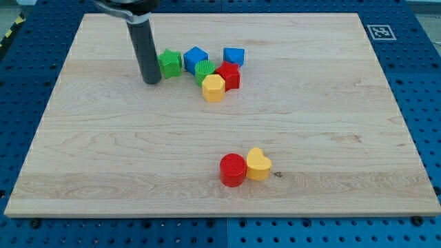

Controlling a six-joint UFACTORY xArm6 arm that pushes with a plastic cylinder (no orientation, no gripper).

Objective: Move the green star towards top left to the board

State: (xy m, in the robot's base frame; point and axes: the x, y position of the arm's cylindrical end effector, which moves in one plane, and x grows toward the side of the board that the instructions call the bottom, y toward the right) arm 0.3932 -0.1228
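Note:
The green star (169,63) lies on the wooden board (103,151) in its upper middle part, at the left end of a cluster of blocks. My tip (151,80) stands just left of the star and slightly below it, close to its left edge; I cannot tell whether it touches. The dark rod rises from the tip to the view's top.
Right of the star lie a blue block (196,58), a green round block (205,71), a yellow hexagonal block (213,88), a red block (229,75) and a second blue block (233,56). Lower down lie a red cylinder (233,169) and a yellow heart (258,164), touching.

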